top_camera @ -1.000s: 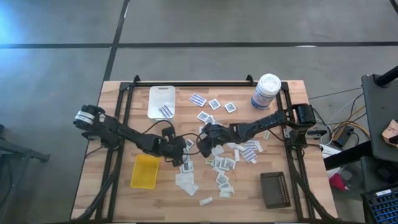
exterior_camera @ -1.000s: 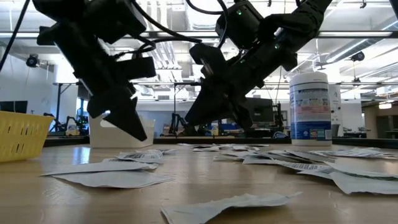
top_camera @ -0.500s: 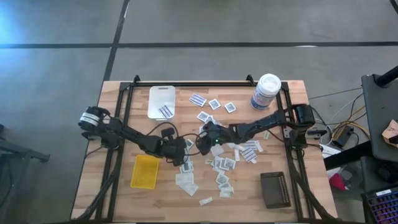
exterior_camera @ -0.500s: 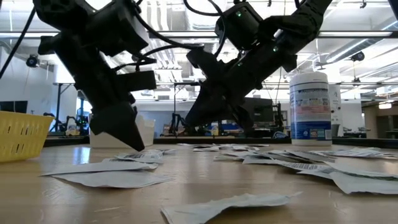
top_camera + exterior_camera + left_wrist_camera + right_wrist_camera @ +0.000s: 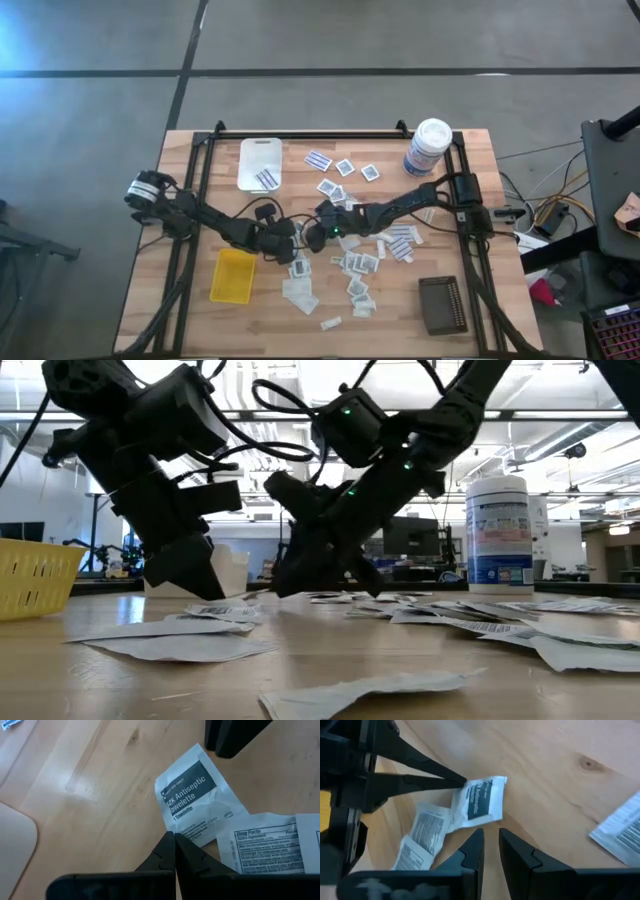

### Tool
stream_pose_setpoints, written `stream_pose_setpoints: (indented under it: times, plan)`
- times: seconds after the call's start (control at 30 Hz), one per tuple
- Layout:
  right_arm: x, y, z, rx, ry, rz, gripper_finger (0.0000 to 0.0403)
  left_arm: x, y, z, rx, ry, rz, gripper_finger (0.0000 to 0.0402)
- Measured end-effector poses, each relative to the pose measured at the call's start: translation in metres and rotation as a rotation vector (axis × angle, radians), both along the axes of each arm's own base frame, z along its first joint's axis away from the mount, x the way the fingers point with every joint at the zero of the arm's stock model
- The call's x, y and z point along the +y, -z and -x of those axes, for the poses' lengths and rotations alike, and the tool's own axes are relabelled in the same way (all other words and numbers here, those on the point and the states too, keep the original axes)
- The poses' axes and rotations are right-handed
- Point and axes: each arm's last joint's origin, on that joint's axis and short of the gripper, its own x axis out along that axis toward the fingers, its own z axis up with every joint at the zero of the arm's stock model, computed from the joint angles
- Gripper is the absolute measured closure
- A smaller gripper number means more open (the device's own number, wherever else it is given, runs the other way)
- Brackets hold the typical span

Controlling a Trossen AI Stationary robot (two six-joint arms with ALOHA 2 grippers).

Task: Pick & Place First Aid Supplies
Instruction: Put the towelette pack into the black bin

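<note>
Wooden tabletop [image 5: 190,310], big and brown, carrying everything.

Two dark arms next, the left arm [image 5: 215,222] reaching in from the left edge and the right arm [image 5: 410,203] from the right edge, meeting about halfway between those edges. Both bent low, probably to work on the same little thing.

Then three trays: a white plastic tray [image 5: 258,152] by the far edge with a few packets already inside, a yellow plastic tray [image 5: 222,262] toward the near left corner, and a black plastic tray [image 5: 442,305] by the near right corner. Likely set out as homes for sorted things.

Tall white canister with a blue label [image 5: 428,147] near the far right corner, upright and out of the way.

Left gripper [image 5: 174,840] closed tight, tips right at the edge of one packet. Pinching it or just pressing it down? Cannot tell.

Right gripper [image 5: 490,836] just beside that same packet, fingers only a little apart and holding nothing. Maybe waiting to take it or help lift it.

Lots of small flat packets [image 5: 360,265] scattered flat around the middle of the tabletop and toward the near edge, not yet put away.

Last, the one white square packet with a dark grey middle [image 5: 192,795], flat on the wood between the two grippers, partly under another packet.
</note>
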Motion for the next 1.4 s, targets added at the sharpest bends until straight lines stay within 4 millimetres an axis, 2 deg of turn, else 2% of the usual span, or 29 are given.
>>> stream_pose_setpoints:
  times: [0.27, 0.5, 0.67, 0.87, 1.4]
  plan:
    - [0.0, -0.013, -0.004, 0.054, 0.0, 0.016, 0.034, 0.0, 0.0, 0.0, 0.003, 0.003, 0.007, 0.0402]
    - [-0.002, -0.022, -0.003, 0.037, 0.008, 0.01, 0.0296, 0.0, 0.001, 0.0, 0.005, 0.006, 0.012, 0.0402]
    - [-0.009, -0.021, -0.002, 0.037, 0.058, -0.02, 0.0268, 0.0, 0.001, 0.0, 0.005, 0.007, 0.015, 0.0402]
    - [-0.011, -0.016, -0.002, 0.039, 0.086, -0.02, 0.0253, 0.0, 0.001, 0.0, 0.001, 0.008, 0.018, 0.0402]
    - [-0.009, -0.005, -0.01, 0.003, 0.058, -0.069, 0.0258, -0.001, -0.001, -0.006, -0.072, 0.008, 0.03, 0.0402]
